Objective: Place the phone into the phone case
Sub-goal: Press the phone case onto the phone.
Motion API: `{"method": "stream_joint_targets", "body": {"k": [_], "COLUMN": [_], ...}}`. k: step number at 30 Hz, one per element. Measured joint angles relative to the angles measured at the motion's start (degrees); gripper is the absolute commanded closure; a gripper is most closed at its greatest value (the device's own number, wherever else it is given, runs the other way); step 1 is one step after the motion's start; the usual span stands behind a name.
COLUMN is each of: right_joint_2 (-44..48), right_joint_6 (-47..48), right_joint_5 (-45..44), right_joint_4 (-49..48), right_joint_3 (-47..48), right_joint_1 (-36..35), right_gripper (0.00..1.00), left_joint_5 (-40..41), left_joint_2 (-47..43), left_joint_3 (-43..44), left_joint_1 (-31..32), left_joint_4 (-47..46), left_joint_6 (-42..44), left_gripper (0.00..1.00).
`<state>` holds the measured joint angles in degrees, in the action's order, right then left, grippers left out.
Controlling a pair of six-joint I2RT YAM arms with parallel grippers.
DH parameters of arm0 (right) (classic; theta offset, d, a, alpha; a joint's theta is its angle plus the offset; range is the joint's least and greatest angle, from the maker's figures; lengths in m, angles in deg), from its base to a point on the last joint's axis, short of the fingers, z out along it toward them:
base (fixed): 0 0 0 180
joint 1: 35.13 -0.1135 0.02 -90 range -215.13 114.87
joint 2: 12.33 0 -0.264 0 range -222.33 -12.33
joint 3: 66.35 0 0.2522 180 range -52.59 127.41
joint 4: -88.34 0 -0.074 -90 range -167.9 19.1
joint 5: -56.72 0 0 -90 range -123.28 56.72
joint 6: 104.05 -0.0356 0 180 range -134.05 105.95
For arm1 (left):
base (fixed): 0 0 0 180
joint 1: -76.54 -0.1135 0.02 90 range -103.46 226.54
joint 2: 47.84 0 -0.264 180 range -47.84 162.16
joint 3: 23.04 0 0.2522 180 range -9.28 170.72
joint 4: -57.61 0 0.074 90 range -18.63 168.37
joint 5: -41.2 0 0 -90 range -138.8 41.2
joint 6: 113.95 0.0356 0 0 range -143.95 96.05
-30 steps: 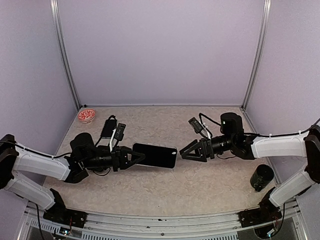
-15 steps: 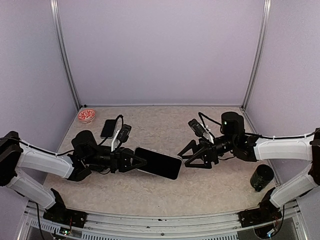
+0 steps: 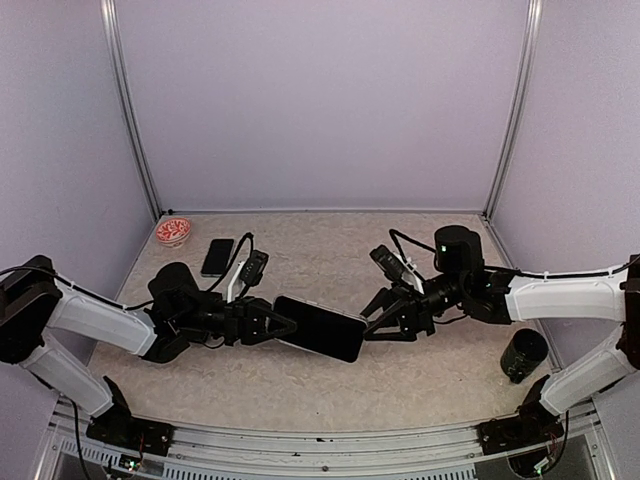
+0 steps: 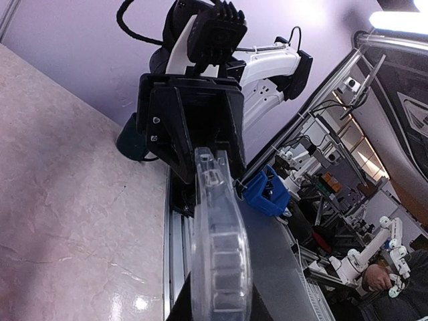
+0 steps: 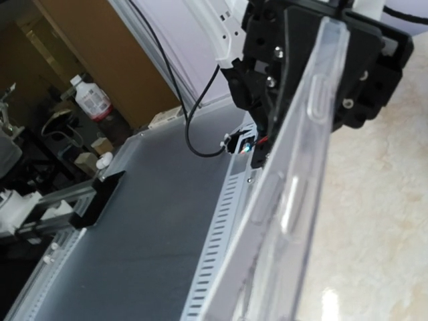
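Speckled tabletop (image 3: 300, 385) below, left gripper (image 3: 285, 327) pinched the left end of the clear phone case (image 3: 322, 328), which looked light, stiff and slippery; right gripper (image 3: 372, 322) sat at its right end, couldn't tell if clamped.

Table: beige speckled stone-look tabletop (image 3: 300, 375), glossy, with a patch of white glare in the left wrist view.
Back wall: plain pale lilac panel (image 3: 320, 100), standing along the tabletop's far edge.
Side walls: matching lilac side panels (image 3: 50, 150), closing the tabletop's left and right edges.
Posts: silver aluminium uprights (image 3: 130, 110), one at each far corner of the tabletop.
Front edge: silver slotted aluminium rail (image 3: 320, 445), along the tabletop's near edge.
Light: bright white ceiling strip lamp (image 4: 401, 19), high beyond the tabletop.
Room beyond: blue plastic bin (image 4: 266, 194) and cluttered benches past the tabletop; elsewhere a brown board (image 5: 87, 40) and a white plastic bottle (image 5: 90, 97).
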<state>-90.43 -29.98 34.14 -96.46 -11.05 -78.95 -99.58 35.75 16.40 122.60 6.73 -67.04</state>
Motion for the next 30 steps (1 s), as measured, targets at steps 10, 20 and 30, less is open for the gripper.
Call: {"method": "stream_joint_targets", "body": {"k": [10,20,30], "right_joint_2": [-1.3,-1.7,-1.7], "right_joint_6": [-1.1,-0.9,-2.1], "right_joint_5": [0.9,-1.7,-4.7], "right_joint_4": [0.4,4.2,4.3], "right_joint_3": [0.1,0.2,0.8], "right_joint_1": [0.0,0.3,0.2], "right_gripper": [0.88,1.00,0.58], "left_joint_5": [-0.5,0.9,5.3], "left_joint_2": [1.5,1.0,-1.1], "left_joint_3": [0.1,0.1,0.1], "left_joint_1": [0.0,-0.3,-0.1], "left_joint_4": [-1.5,2.7,6.1], "left_joint_6": [-0.6,2.2,4.6], "left_gripper": [1.00,0.93,1.00]}}
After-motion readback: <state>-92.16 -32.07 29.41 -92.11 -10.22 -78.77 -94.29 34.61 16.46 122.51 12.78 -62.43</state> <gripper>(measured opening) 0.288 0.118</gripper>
